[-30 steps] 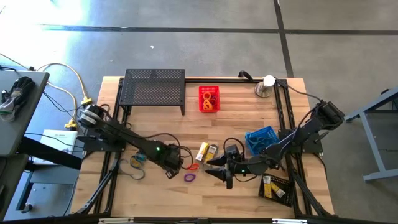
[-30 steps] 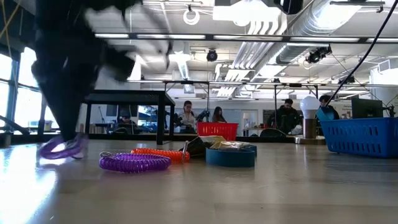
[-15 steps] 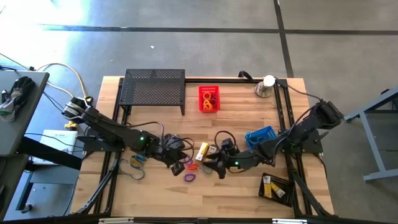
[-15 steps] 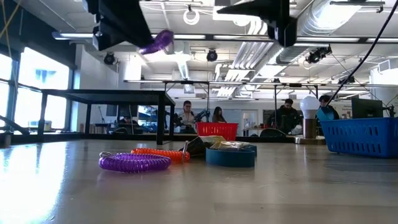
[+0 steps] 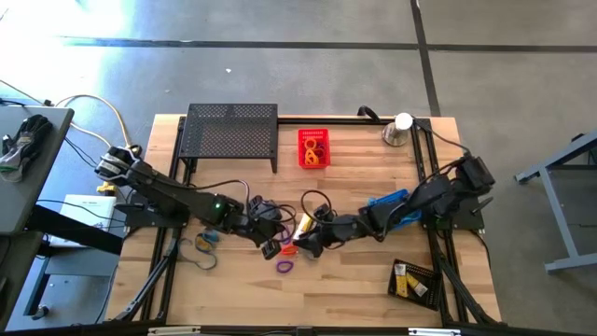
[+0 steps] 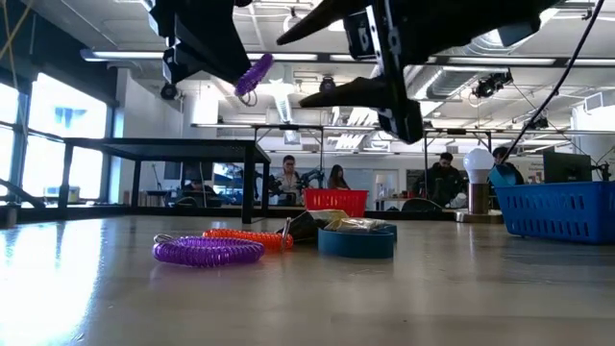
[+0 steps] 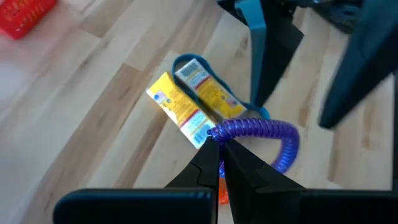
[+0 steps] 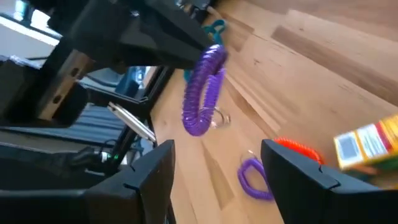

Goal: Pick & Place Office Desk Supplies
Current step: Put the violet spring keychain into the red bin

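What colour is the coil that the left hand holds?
Purple coil in the left hand; the left wrist view shows it best.

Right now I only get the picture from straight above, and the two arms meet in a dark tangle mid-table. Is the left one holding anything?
Observer: Yes. The left gripper is shut on a purple coil loop, pinching it at one end.
Operator: Is that loop lying on the table?
Observer: No. The low view shows it hanging in the air, clear of the tabletop.
Operator: And the other claw?
Observer: The right gripper is open, with its fingers pointing at the loop but not touching it.
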### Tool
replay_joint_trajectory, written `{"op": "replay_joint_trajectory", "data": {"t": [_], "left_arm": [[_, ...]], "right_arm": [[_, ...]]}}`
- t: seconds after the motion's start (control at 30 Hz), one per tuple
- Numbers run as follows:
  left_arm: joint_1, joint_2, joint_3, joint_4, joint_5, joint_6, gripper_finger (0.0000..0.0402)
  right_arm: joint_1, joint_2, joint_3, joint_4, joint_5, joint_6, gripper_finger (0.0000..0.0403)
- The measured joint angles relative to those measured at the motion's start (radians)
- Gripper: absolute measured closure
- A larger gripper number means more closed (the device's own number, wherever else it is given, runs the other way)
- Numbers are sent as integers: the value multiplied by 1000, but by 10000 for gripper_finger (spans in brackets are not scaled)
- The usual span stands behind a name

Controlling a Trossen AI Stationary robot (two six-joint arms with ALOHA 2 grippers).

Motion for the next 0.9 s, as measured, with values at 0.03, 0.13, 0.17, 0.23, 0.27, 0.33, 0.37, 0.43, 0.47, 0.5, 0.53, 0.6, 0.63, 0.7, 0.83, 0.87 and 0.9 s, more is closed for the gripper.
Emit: {"op": "replay_joint_trajectory", "data": {"t": [0.03,0.13,0.17,0.23,0.27,0.33,0.37,0.43,0.47,0.5,0.53,0.6,0.63,0.7,0.83,0.87,0.9], "left_arm": [[4,3,0,-1,0,1,400],[16,13,0,-5,1,6,400],[18,15,0,-1,1,10,400],[23,23,0,16,1,13,400],[27,25,0,16,2,14,400],[35,30,0,32,2,17,400],[40,31,0,44,2,18,400],[46,32,0,41,5,18,400],[49,32,0,43,5,19,400],[51,32,0,44,5,18,400],[54,32,0,43,5,18,400],[61,32,0,43,6,18,400],[65,32,0,45,6,18,400],[72,32,0,44,6,17,400],[87,32,0,46,6,13,400],[92,32,0,47,6,13,400],[97,32,0,48,7,12,400]], "right_arm": [[-7,6,0,21,-8,-15,176],[-30,8,0,83,-23,-61,176],[-39,7,1,88,-28,-70,176],[-57,7,1,79,-30,-88,176],[-66,7,0,78,-31,-89,176],[-86,7,0,80,-48,-89,176],[-96,7,0,74,-65,-89,176],[-112,8,0,52,-93,-94,176],[-118,8,0,48,-109,-109,176],[-123,8,0,48,-123,-127,176],[-126,8,0,50,-136,-144,176],[-132,7,0,55,-163,-169,178],[-135,8,0,55,-172,-171,180],[-144,8,0,51,-190,-172,190],[-163,25,1,53,-211,-219,218],[-166,28,0,46,-214,-230,227],[-168,29,0,45,-215,-237,236]]}}
